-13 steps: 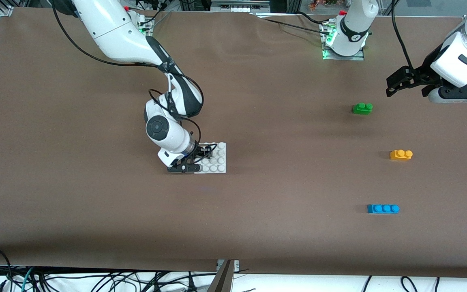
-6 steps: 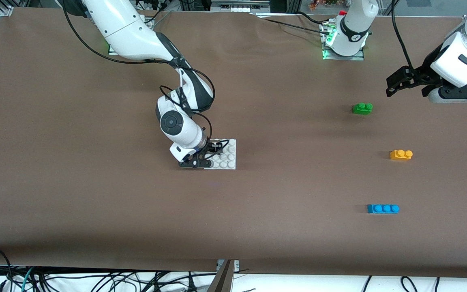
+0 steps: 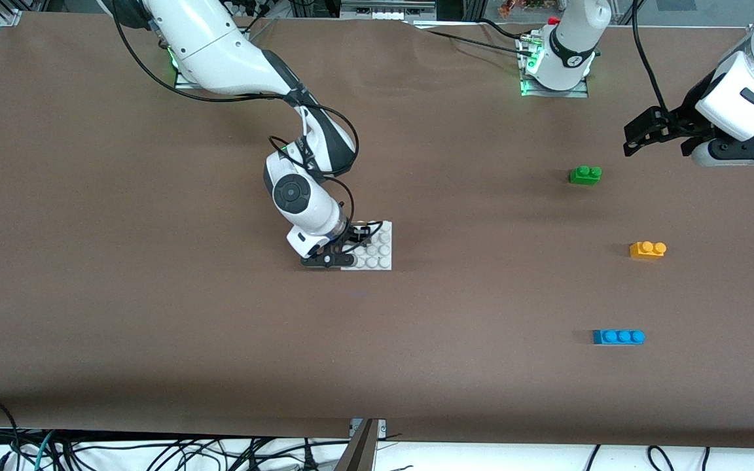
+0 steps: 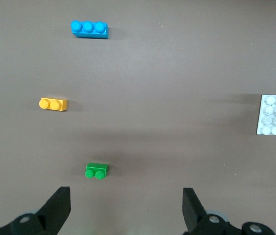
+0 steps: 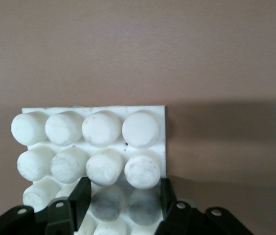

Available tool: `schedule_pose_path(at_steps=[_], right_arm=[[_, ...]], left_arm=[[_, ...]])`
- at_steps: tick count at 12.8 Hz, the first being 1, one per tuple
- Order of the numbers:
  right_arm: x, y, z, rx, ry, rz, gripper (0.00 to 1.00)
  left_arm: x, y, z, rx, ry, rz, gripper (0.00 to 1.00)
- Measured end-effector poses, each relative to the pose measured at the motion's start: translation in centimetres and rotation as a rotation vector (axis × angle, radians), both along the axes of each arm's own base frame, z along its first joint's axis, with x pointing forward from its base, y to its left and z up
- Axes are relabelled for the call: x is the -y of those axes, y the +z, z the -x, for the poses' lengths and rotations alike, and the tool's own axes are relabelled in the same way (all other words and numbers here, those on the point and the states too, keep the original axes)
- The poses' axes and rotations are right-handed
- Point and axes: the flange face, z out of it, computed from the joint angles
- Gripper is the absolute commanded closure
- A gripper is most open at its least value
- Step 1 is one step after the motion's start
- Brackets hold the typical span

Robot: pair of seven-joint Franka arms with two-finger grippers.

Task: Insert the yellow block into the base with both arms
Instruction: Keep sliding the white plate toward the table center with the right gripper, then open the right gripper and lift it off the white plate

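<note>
Green brick [image 3: 585, 174] near yellow block [image 3: 647, 249]

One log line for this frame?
right claw: shut on white studded base plate | left claw: open, waiting | orange-yellow two-stud brick: untouched

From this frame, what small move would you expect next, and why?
Probably the left gripper, open and hanging near the green brick, should stay put while the right one keeps moving the base toward the yellow block, which lies untouched on the table. The right gripper is already shut on the base, and has been bringing it that way.
</note>
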Motion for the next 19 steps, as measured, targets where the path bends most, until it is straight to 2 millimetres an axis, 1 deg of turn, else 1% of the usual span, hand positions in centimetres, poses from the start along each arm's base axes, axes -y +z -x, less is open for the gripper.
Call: schedule_pose_path(at_steps=[6, 9, 14, 19], right_arm=[[-2.7, 0.0, 1.4, 0.000, 0.005, -0.007, 0.44], [-3.4, 0.1, 1.2, 0.005, -0.004, -0.014, 0.44], [-5.8, 0.0, 1.2, 0.018, -0.012, -0.035, 0.44], [-6.5, 0.0, 1.4, 0.021, -0.011, -0.040, 0.42]], left_arm=[[0.0, 0.0, 0.0, 0.000, -0.001, 0.000, 0.00], [0.0, 0.0, 0.0, 0.000, -0.001, 0.000, 0.00], [0.0, 0.0, 0.0, 0.000, -0.001, 0.000, 0.00], [0.0, 0.0, 0.0, 0.000, -0.001, 0.000, 0.00]])
